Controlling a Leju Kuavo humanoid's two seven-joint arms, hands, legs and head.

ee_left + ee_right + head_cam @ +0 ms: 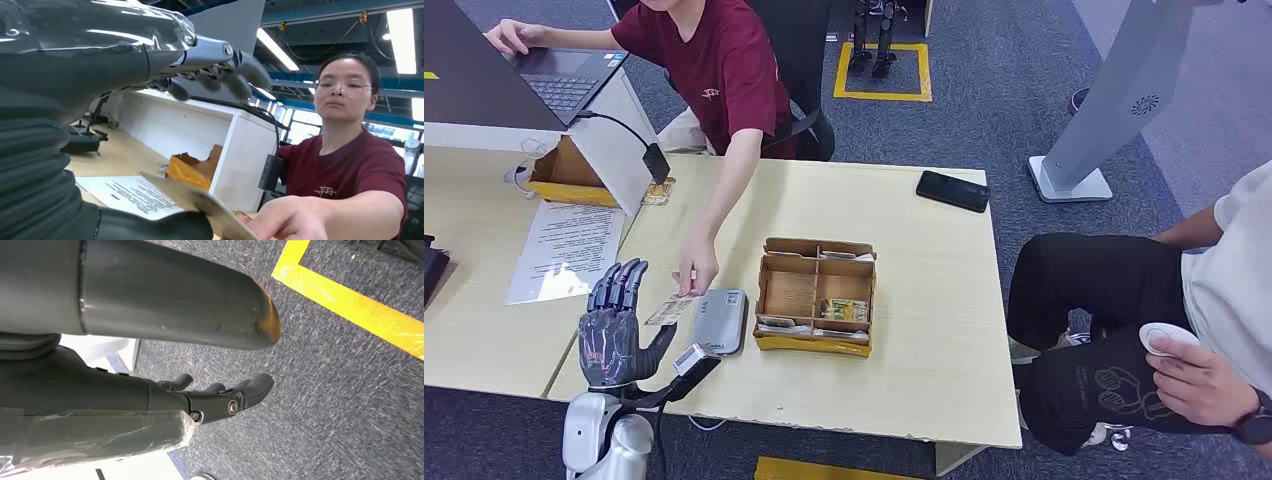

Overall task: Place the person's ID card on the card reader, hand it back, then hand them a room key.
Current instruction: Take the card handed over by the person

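Pale desk; person's hand holding ID card beside empty, spread left hand.

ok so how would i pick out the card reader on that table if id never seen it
Start from the light wooden table and find the open cardboard box with dividers near its middle. The card reader is the flat grey slab lying right beside that box, on the side toward the left robot hand. Unlike the black phone at the far edge, it is pale grey and sits at the near edge.
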